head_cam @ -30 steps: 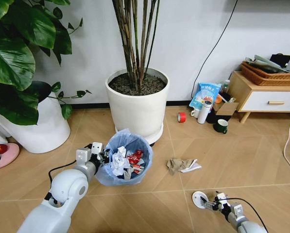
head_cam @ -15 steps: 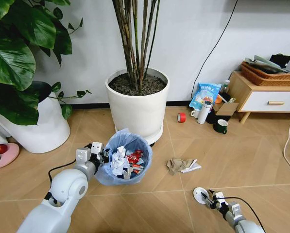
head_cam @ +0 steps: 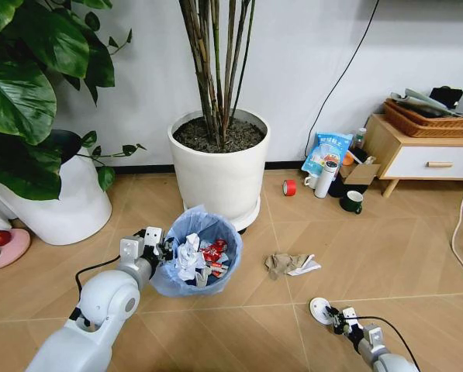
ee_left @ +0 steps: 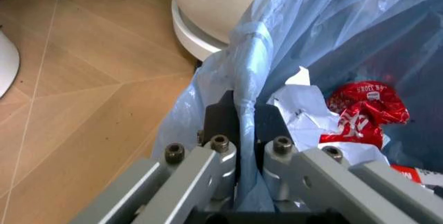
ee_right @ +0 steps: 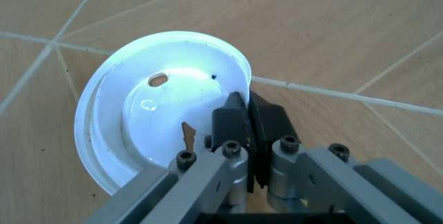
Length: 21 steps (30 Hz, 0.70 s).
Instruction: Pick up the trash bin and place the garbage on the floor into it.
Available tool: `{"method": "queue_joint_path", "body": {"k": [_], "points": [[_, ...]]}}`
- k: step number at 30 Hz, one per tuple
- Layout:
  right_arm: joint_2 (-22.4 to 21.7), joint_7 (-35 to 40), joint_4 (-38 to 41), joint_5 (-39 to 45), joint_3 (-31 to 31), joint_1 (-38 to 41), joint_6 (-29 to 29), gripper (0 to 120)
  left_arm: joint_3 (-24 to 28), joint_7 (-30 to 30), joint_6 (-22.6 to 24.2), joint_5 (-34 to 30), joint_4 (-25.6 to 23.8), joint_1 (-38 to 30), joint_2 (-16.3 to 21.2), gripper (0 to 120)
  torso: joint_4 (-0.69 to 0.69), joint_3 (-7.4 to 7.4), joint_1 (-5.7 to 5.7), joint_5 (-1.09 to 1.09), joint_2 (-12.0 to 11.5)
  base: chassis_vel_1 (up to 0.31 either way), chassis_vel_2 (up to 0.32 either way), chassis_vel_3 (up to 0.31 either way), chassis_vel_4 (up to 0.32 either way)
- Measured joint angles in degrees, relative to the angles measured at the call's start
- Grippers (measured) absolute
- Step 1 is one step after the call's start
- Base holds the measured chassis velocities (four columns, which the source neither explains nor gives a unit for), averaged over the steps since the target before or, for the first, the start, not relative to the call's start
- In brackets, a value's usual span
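Low at the right, the right gripper pinches the rim of a white disc on the floor, while the left gripper clamps the trash bin by its bagged rim. Much garbage already fills the bin, but crumpled paper lies between bin and disc. A white plant pot crowds close behind the bin.

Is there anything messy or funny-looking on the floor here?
Yes. A crumpled brown and white paper lies loose on the floor, beside the trash bin held by the left end effector. The right end effector pinches a white disc by its rim.
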Motion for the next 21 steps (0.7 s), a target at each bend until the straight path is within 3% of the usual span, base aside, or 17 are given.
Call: {"method": "queue_joint_path", "body": {"k": [3,16,21], "points": [[0.0,0.1,3.1,1.3,0.6,-0.6,-0.8,0,0.0,-0.1,0.0,-0.1,-0.1,0.1,0.1,0,0.01,0.01,0.01,0.06,0.0,0.000,0.000,0.000,0.000],[0.0,0.4,19.5,1.8,5.3,-1.0,-3.6,0,0.1,0.1,0.0,-0.2,-0.3,0.2,0.2,0,0.02,0.00,0.01,-0.03,0.0,0.000,0.000,0.000,0.000],[-2.0,1.2,29.0,4.6,5.8,0.1,-9.3,0,0.3,0.7,0.0,-0.3,-0.2,-0.1,0.2,0,0.01,0.00,0.00,-0.03,0.0,0.000,0.000,0.000,0.000]]}}
